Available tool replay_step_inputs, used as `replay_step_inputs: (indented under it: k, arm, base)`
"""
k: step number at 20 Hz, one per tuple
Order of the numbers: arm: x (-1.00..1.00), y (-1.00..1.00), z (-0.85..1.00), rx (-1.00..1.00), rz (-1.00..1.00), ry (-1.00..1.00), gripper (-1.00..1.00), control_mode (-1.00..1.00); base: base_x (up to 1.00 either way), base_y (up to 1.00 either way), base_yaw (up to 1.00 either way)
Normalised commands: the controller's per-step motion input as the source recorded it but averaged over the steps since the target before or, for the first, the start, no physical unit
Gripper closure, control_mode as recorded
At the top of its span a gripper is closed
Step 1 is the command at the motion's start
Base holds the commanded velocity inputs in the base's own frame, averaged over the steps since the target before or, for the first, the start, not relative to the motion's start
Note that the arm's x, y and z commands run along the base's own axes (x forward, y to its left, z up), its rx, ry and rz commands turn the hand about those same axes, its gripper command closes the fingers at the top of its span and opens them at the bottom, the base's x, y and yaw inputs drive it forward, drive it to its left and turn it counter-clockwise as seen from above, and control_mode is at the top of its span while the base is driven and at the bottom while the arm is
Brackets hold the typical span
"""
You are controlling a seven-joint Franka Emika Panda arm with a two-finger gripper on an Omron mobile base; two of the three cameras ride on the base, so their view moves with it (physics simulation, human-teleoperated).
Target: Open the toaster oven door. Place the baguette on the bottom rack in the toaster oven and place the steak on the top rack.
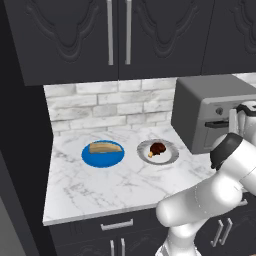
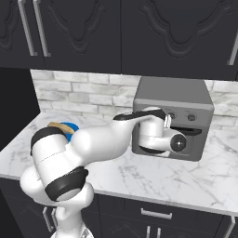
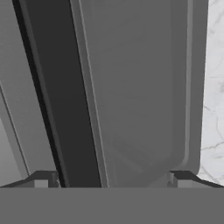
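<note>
Your gripper point(image 3: 109, 177) stands wide open right at the door point(image 3: 140, 87), one fingertip on each side of the dark handle point(image 3: 61, 87), holding nothing. The door looks shut on the oven point(image 2: 174, 95), which sits on the counter point(image 1: 105, 190) against the brick wall, toward its right end. Left of the oven, you see the steak point(image 1: 157, 149) on a grey plate point(image 1: 170, 157); further left the baguette point(image 1: 105, 147) lies on a blue plate point(image 1: 102, 160).
</note>
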Motion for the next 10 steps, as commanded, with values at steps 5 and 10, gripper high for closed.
replay_step_inputs:
  k: [5,10]
  arm:
    - [-0.21,-0.13,-0.82,0.00,0.00,0.03,-1.00,-1.00]
    - [-0.20,-0.01,-0.94,0.00,0.00,0.10,-1.00,-1.00]
  base:
    - [0.00,0.00,0.00]
    - [0.00,0.00,0.00]
